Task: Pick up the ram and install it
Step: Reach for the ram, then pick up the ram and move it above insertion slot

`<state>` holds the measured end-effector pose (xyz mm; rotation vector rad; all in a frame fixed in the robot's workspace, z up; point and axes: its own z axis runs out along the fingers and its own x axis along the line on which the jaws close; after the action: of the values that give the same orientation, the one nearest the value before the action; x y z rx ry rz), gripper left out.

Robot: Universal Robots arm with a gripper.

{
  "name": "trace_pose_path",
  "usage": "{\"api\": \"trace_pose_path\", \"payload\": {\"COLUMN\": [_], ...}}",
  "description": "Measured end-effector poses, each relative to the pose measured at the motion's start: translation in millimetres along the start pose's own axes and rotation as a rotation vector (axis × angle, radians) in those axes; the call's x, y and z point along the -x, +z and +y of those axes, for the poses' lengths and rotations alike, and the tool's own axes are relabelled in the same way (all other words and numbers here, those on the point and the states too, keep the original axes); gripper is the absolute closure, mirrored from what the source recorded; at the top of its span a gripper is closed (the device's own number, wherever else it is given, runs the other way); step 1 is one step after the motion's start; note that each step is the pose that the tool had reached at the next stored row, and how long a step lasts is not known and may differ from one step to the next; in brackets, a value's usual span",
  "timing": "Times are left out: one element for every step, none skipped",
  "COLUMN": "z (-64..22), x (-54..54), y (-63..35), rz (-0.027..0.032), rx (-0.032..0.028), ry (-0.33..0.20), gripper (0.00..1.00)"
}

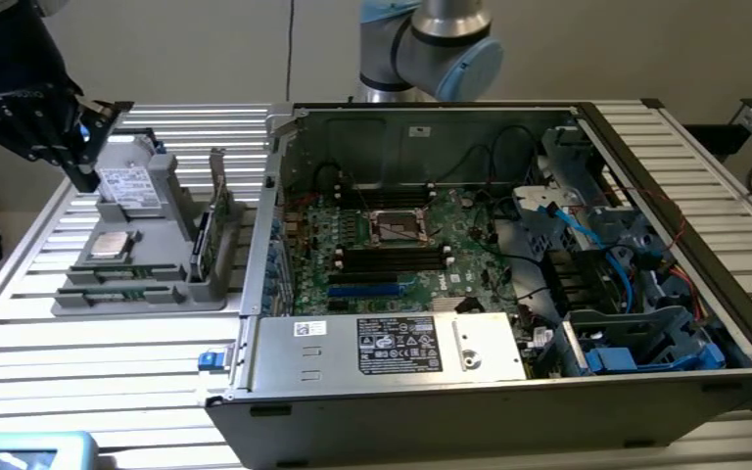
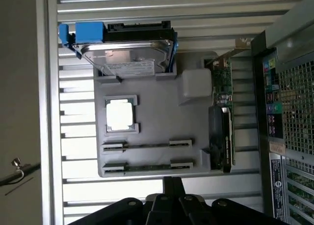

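gripper (image 2: 172, 182): fingers pressed together, holding nothing | ram (image 2: 147, 165): seated in gray holder (image 2: 157, 117) beneath tool, untouched | open computer case (image 1: 481, 431): beside tool

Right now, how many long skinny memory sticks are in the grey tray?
2. One memory stick lies beside the square silver chip; the other stick lies at the edge of the grey tray.

2 ram (image 2: 146, 145), 1 CPU (image 2: 120, 113), 1 HDD (image 2: 130, 55) — 1 card (image 2: 223, 131)

Plain beige wall (image 1: 193, 49) behind a slatted aluminium table (image 1: 89, 392) under even light
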<state>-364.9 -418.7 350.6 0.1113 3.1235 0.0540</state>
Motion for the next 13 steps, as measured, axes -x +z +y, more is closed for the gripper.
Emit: {"api": "trace_pose_path", "payload": {"z": [0.0,0.0,0.0,0.0,0.0,0.0,0.0,0.0,-0.1,-0.1,0.0,0.1,0.0], "x": [-1.6,-3.0,-4.2,-5.1,-5.7,-6.2,-6.5,-6.8,-6.9,-6.9,-7.0,-7.2,-7.2], "y": [0.9,2.0,3.2,4.2,5.3,6.5,7.7,9.0,10.3,11.6,12.4,13.1,14.1], "rz": [-0.0001,-0.0005,-0.0007,-0.0010,-0.0012,-0.0017,-0.0018,-0.0020,-0.0023,-0.0025,-0.0026,-0.0025,-0.0027], "rx": [-0.0042,-0.0079,-0.0123,-0.0163,-0.0203,-0.0244,-0.0280,-0.0314,-0.0349,-0.0376,-0.0404,-0.0433,-0.0447], "ry": [0.000,0.000,0.000,0.000,0.000,0.000,0.000,-0.001,-0.001,-0.001,-0.004,-0.016,-0.032], "gripper": [0.89,0.89,0.89,0.89,0.89,0.89,0.89,0.89,0.89,0.89,0.89,0.89,0.89]}}
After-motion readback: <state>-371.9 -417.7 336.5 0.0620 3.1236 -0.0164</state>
